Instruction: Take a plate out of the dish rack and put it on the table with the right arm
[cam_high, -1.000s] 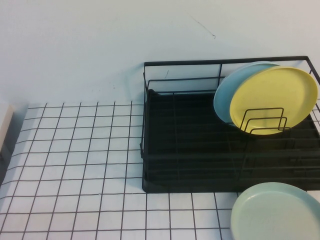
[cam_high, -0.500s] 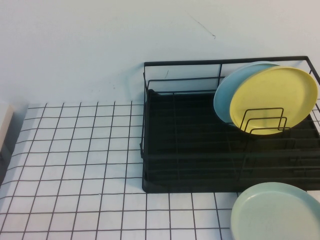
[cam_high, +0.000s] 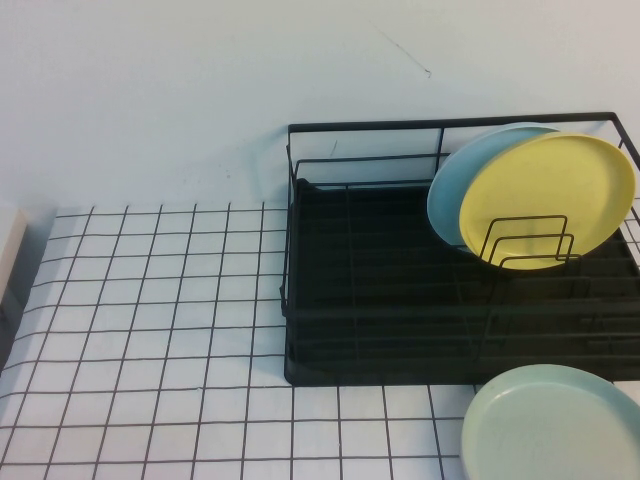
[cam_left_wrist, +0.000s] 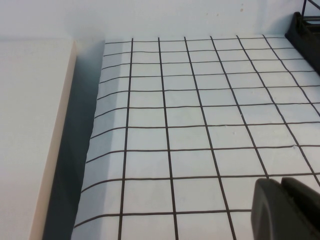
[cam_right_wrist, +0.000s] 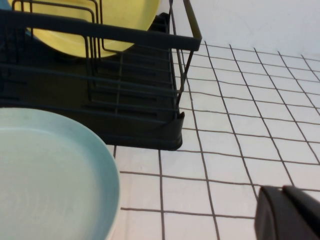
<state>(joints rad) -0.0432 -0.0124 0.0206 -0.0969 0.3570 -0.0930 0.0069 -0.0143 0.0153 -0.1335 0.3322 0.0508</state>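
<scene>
The pale mint-green plate (cam_high: 550, 425) lies flat on the gridded table (cam_high: 150, 330), just in front of the black dish rack (cam_high: 400, 300); the right wrist view shows the plate (cam_right_wrist: 47, 175) beside the rack's corner (cam_right_wrist: 150, 125). My right gripper (cam_right_wrist: 282, 190) is shut and empty, hovering over bare table to the side of the plate, apart from it. My left gripper (cam_left_wrist: 280, 182) is shut with nothing in it, over the table's left part. Neither arm appears in the high view.
A yellow plate (cam_high: 545, 200) and a sky-blue plate (cam_high: 455, 185) stand upright in the rack's wire dividers. A pale board (cam_left_wrist: 30, 135) borders the table's left edge. A white wall rises behind the rack.
</scene>
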